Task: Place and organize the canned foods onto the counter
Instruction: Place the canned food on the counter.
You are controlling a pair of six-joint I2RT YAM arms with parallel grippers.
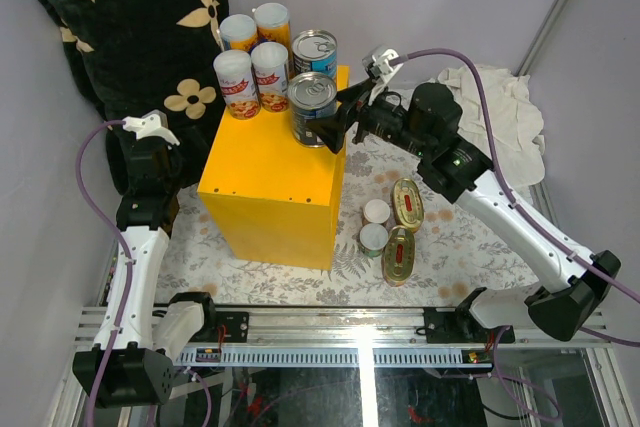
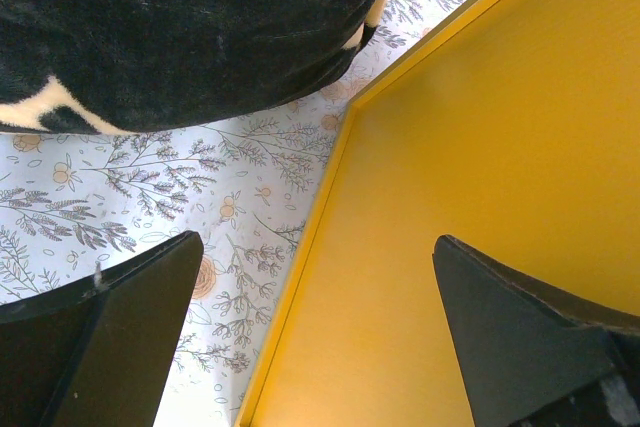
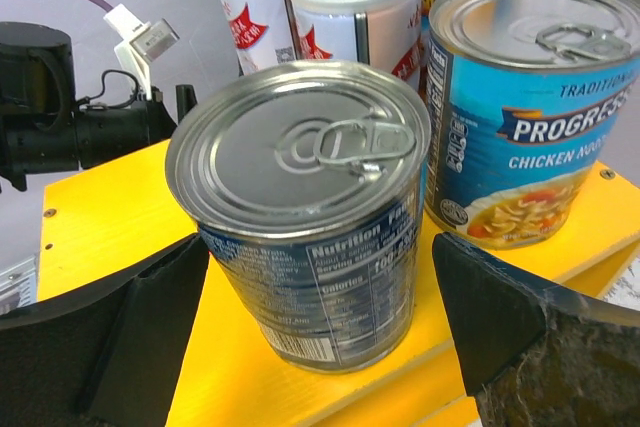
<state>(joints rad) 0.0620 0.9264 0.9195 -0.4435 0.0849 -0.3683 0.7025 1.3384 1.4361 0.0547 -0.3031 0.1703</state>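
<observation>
The yellow counter (image 1: 270, 182) carries several slim white-lidded cans (image 1: 254, 75) at its back left and two wide blue cans. My right gripper (image 1: 335, 119) stands open around the nearer blue can (image 3: 310, 217), which rests upright near the counter's edge (image 3: 330, 397) with a gap at each finger (image 3: 140, 327). The other blue soup can (image 3: 530, 127) stands just behind it. On the cloth to the right of the counter lie two small white-lidded cans (image 1: 375, 225) and two oval gold tins (image 1: 402, 227). My left gripper (image 2: 315, 247) is open and empty beside the counter's left wall (image 2: 480, 167).
A black flower-patterned pillow (image 1: 120, 17) leans at the back left, close to my left arm. A crumpled white cloth (image 1: 490, 97) lies at the back right. A flower-print cloth (image 1: 440, 247) covers the table, with a metal rail (image 1: 350, 332) along the near edge.
</observation>
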